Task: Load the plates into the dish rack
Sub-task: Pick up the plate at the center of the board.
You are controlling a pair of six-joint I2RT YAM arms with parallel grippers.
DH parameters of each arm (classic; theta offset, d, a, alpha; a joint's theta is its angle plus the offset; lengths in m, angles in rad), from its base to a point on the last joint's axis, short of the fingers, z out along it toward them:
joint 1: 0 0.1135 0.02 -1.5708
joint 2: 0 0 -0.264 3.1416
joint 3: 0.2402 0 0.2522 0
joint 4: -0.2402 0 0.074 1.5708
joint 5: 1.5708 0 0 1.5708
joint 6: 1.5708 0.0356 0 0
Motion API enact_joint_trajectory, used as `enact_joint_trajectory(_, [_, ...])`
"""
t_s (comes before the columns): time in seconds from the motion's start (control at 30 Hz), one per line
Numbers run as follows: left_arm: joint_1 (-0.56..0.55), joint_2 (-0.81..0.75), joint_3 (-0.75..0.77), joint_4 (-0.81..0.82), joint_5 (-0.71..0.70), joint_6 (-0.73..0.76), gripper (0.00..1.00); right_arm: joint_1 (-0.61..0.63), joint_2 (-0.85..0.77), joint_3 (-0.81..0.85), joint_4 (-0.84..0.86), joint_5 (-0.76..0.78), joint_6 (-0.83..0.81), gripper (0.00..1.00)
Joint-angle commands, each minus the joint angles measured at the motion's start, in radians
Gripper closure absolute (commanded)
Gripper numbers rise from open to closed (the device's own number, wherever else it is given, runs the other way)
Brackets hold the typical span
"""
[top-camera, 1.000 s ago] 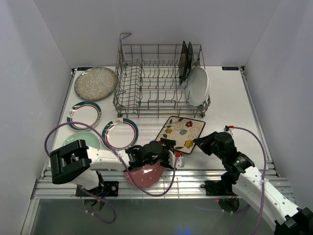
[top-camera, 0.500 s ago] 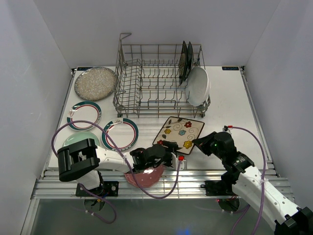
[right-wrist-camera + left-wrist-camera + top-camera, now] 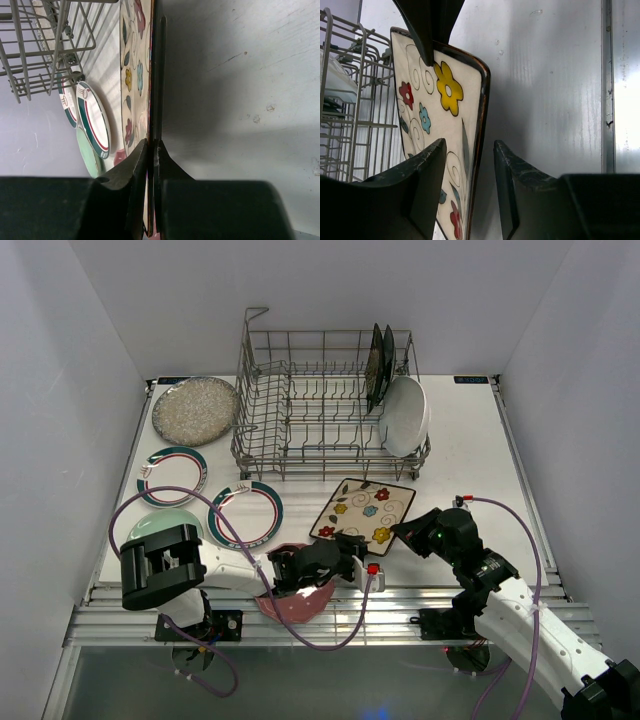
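The cream floral square plate (image 3: 365, 510) lies in front of the dish rack (image 3: 320, 405), its right near corner lifted. My right gripper (image 3: 402, 531) is shut on that corner; the right wrist view shows the fingers (image 3: 151, 150) pinching the plate's dark rim (image 3: 132, 75). My left gripper (image 3: 348, 546) is half open at the plate's near edge; in the left wrist view its jaws (image 3: 470, 165) straddle the rim of the plate (image 3: 440, 100) as they close. A pink plate (image 3: 295, 602) lies under the left arm. A black floral plate (image 3: 376, 365) and a white oval plate (image 3: 407, 415) stand in the rack.
A speckled silver plate (image 3: 195, 408) lies left of the rack. Two teal-rimmed plates (image 3: 172, 475) (image 3: 245, 512) and a pale green plate (image 3: 160, 530) lie at the near left. The rack's raised handle (image 3: 256, 315) is at its far left corner. White walls close in on three sides.
My left gripper has slid right onto the cream plate's near edge. My right gripper has shifted slightly left with the plate's corner, tilting the plate up.
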State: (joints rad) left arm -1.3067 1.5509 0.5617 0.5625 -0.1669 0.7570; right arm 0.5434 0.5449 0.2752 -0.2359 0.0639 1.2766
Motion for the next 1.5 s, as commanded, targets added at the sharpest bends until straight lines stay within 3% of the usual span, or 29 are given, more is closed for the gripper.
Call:
enact_joint_trajectory(0.0, [-0.016,0.003,-0.009,0.031,-0.011,0.013,0.47,-0.002,-0.019,0.053,0.168,-0.042,0.050,0.92])
enact_joint_trajectory(0.2, [-0.031,0.018,-0.016,0.034,-0.022,0.028,0.57,0.000,-0.026,0.050,0.170,-0.039,0.053,0.92])
enact_joint_trajectory(0.33, [-0.039,0.023,-0.017,0.036,-0.028,0.038,0.73,0.000,-0.028,0.047,0.173,-0.041,0.056,0.92])
enact_joint_trajectory(0.67, [-0.054,0.005,-0.028,0.037,-0.037,0.047,1.00,0.000,-0.034,0.044,0.172,-0.035,0.059,0.92])
enact_joint_trajectory(0.87, [-0.065,-0.015,-0.032,0.037,-0.046,0.051,1.00,0.000,-0.051,0.036,0.152,-0.018,0.079,0.89])
enact_joint_trajectory(1.23, [-0.068,-0.048,-0.039,0.040,-0.057,0.042,1.00,-0.002,-0.056,0.004,0.210,-0.016,0.076,0.67])
enact_joint_trajectory(1.27, [-0.068,-0.049,-0.037,0.040,-0.057,0.042,1.00,-0.002,-0.056,0.001,0.213,-0.016,0.073,0.61])
enact_joint_trajectory(1.33, [-0.068,-0.052,-0.039,0.042,-0.063,0.041,1.00,-0.002,-0.060,-0.010,0.224,-0.018,0.069,0.60])
enact_joint_trajectory(1.37, [-0.069,-0.054,-0.037,0.042,-0.063,0.041,1.00,-0.002,-0.062,-0.011,0.224,-0.016,0.069,0.49])
enact_joint_trajectory(1.47, [-0.069,-0.057,-0.034,0.042,-0.068,0.036,1.00,-0.002,-0.071,-0.019,0.265,-0.010,0.061,0.47])
